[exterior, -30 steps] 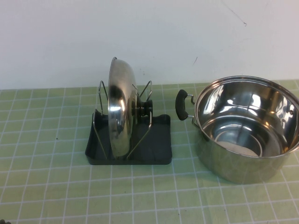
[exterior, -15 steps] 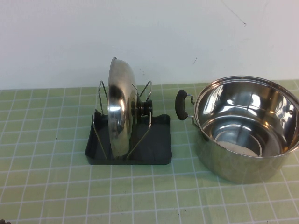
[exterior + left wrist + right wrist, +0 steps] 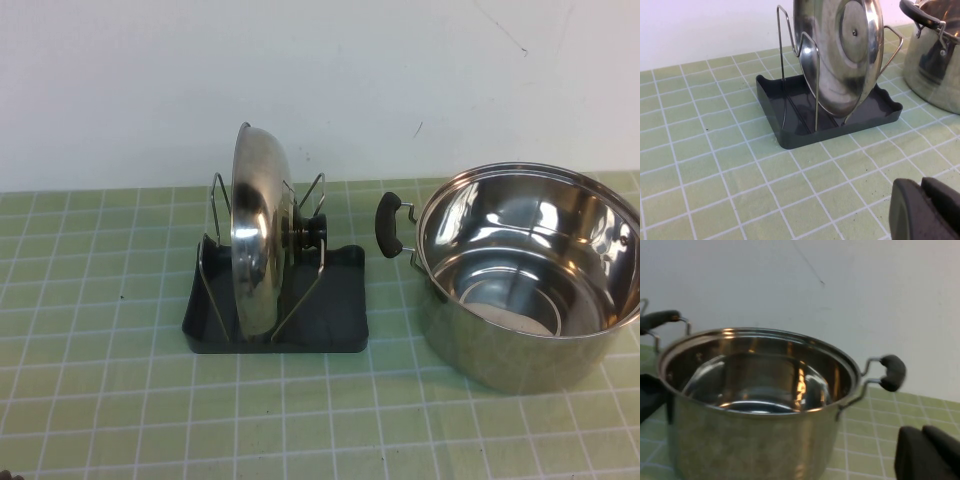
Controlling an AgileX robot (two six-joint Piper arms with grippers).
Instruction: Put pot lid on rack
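The shiny steel pot lid (image 3: 258, 232) stands on edge between the wire loops of the dark rack (image 3: 335, 310), its black knob (image 3: 308, 232) facing right toward the pot. In the left wrist view the lid (image 3: 837, 55) leans in the rack (image 3: 790, 125), well ahead of my left gripper (image 3: 922, 187), which is shut and empty, low over the tiles. My right gripper (image 3: 922, 432) is shut and empty beside the pot. Neither gripper shows in the high view.
A deep steel pot (image 3: 525, 275) with black side handles stands right of the rack, also in the right wrist view (image 3: 755, 390). A white wall runs along the back. Green tiled table (image 3: 120, 400) lies in front and to the left.
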